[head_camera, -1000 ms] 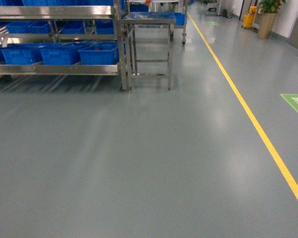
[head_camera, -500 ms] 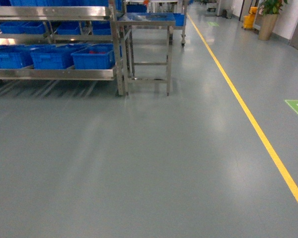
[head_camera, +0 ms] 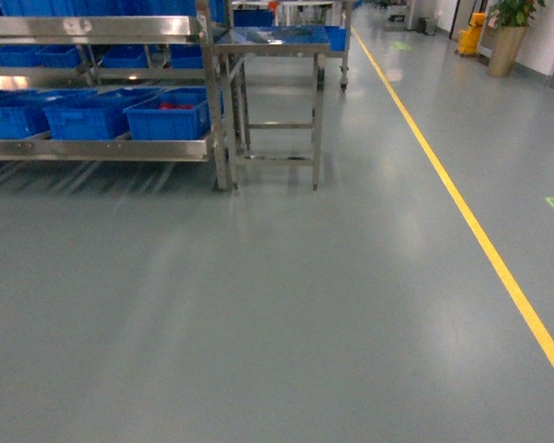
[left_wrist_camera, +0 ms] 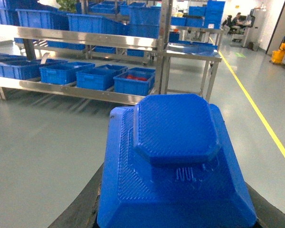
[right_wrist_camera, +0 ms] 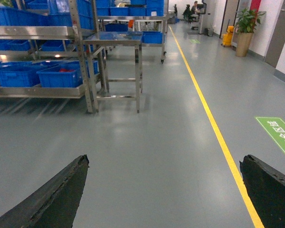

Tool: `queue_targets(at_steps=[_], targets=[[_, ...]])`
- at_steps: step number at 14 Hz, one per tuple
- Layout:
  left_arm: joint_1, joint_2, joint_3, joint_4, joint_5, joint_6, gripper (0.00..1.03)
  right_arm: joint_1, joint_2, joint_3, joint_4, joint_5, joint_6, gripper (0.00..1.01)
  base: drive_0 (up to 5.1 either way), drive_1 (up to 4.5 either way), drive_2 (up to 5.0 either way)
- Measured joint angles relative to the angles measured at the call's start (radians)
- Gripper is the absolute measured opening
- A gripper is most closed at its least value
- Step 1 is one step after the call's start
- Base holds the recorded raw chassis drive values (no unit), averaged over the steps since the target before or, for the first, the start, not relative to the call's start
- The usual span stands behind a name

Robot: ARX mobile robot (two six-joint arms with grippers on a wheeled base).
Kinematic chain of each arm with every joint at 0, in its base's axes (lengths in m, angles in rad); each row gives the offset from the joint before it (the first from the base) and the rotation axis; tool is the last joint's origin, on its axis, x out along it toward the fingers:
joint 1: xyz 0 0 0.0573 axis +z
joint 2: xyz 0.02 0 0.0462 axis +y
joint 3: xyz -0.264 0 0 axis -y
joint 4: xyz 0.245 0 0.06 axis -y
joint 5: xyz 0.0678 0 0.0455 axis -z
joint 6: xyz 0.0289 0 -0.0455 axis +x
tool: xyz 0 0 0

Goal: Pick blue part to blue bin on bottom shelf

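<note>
— Where is the blue part (left_wrist_camera: pixel 175 161)?

— Pinched in the left gripper (left_wrist_camera: pixel 173 209), filling the left wrist view, well short of the steel rack (head_camera: pixel 102 32).

— And the right gripper (right_wrist_camera: pixel 164 192)?

— Spread wide, nothing between its fingers (right_wrist_camera: pixel 50 194) — only grey floor (head_camera: pixel 277 305).

— The bins?

— Blue crates line the bottom shelf (head_camera: pixel 92 148); the one nearest the rack's corner post holds something red (head_camera: pixel 171 105). Which is the target bin, I cannot tell.
</note>
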Motion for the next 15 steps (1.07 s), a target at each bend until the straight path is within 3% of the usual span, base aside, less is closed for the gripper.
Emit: queue_targets(at_steps=[15], targets=[[0.000, 0.000, 0.000, -0.001, 0.000, 0.000, 0.43, 0.000, 0.000, 0.000, -0.002, 0.000, 0.000, 0.98, 0.0, 4.06, -4.1]])
